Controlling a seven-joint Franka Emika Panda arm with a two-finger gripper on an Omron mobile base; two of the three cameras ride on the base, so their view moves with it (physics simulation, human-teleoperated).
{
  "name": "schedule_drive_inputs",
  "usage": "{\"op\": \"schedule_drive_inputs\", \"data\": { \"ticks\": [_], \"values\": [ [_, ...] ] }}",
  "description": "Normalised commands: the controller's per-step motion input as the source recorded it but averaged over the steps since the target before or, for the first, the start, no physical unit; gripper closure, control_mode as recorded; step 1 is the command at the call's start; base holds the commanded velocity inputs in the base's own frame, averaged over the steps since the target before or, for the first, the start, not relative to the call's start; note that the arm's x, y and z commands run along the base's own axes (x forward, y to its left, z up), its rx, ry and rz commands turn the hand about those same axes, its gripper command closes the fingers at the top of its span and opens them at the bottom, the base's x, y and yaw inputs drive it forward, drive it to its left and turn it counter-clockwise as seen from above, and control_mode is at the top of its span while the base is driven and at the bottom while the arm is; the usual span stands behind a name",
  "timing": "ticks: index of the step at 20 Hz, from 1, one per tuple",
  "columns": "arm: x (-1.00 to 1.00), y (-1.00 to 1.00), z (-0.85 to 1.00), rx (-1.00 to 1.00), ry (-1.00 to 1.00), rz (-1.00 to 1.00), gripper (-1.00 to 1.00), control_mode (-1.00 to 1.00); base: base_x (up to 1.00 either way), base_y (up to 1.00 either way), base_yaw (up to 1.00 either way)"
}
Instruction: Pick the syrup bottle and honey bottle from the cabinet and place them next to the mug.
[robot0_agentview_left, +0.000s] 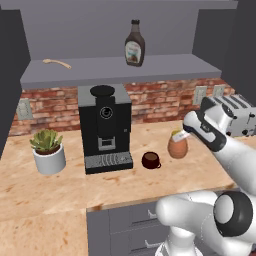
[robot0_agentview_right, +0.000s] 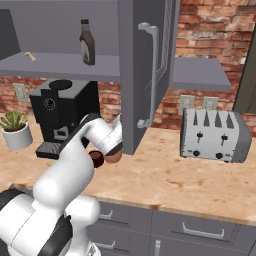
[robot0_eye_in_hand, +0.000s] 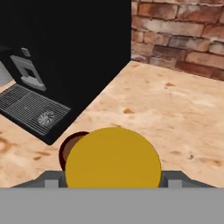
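The gripper sits at the top of the honey bottle, but its fingertips are hidden: from the hand camera the yellow lid covers nearly the whole space between them, with only grey stubs poking out at either side, so whether the claw actually clamps the bottle or merely straddles it cannot be told. In the right base view the white arm blocks most of the bottle, leaving just an orange sliver, and the mug shows only as a dark rim beside it. The left base view is clearer: the honey bottle stands on the wooden counter just beside the mug, which stands near the coffee machine and its drip tray. The syrup bottle stands upright on the cabinet shelf, well apart from the others, with a small pale utensil lying further left that is too small to identify. An open cabinet door hangs down in front of the right base camera, hiding the brick wall behind it. A potted succulent stands left of the machine, a toaster to the right.
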Motion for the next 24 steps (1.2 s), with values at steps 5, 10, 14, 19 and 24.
{"op": "schedule_drive_inputs", "data": {
  "ticks": [5, 10, 14, 19, 24],
  "values": [
    [0.17, 0.0, -0.21, 0.0, -0.05, 0.14, 1.0, -1.0, 0.0, 0.0, 0.0],
    [0.18, 0.0, -0.06, 0.0, -0.09, 0.12, 1.0, -1.0, 0.0, 0.0, 0.0],
    [0.12, 0.03, -0.04, 0.0, -0.01, 0.08, 1.0, -1.0, 0.0, 0.0, 0.0],
    [0.08, 0.09, -0.11, 0.0, 0.0, 0.0, 1.0, -1.0, 0.0, 0.0, 0.0],
    [0.04, 0.06, -0.24, 0.0, 0.0, 0.0, 1.0, -1.0, 0.0, 0.0, 0.0]
  ]
}}
